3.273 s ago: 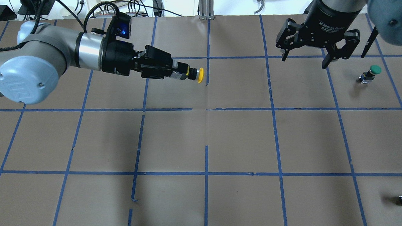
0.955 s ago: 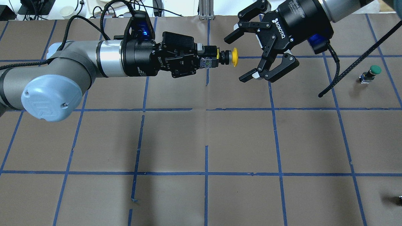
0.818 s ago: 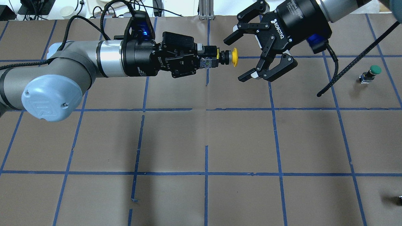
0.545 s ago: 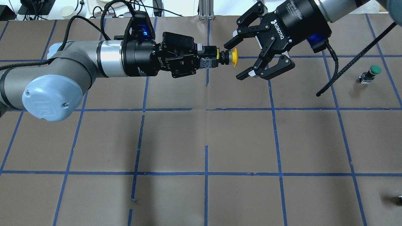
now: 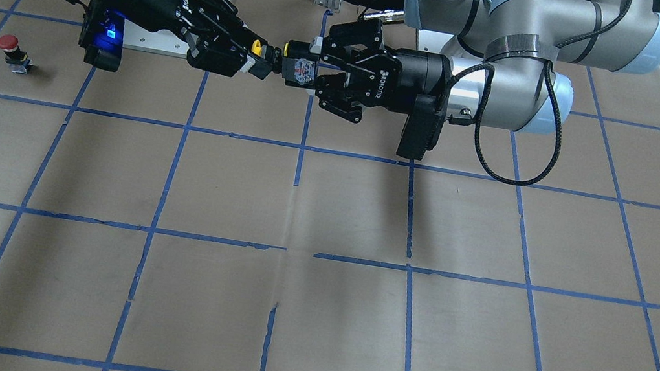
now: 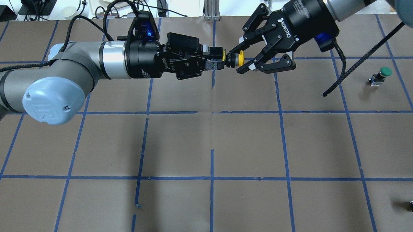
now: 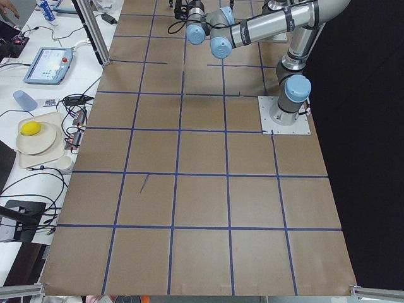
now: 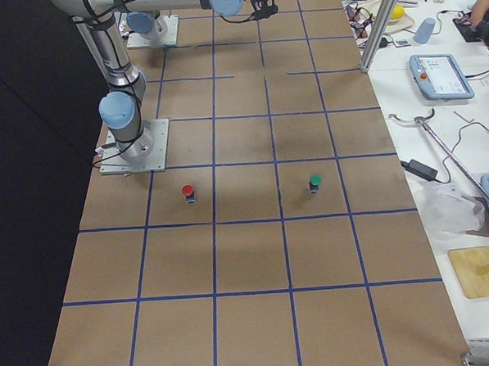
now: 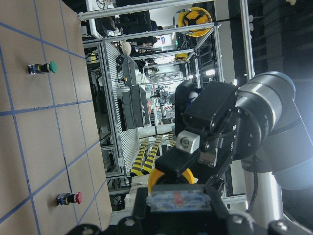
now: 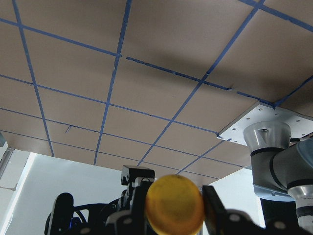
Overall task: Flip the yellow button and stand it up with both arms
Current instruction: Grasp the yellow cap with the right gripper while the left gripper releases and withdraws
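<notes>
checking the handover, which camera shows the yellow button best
Overhead exterior: the yellow button shows whole, side-on, with its body in the left gripper and its cap between the right gripper's fingers. The front-facing view shows the body, collar and part of the cap, the left wrist a cap edge, the right wrist a blurred cap face. In both side views it cannot be made out.

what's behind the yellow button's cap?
The yellow button's black collar and labelled boxy body, clamped by the left gripper. The body's rear end is hidden inside that grip.
</notes>
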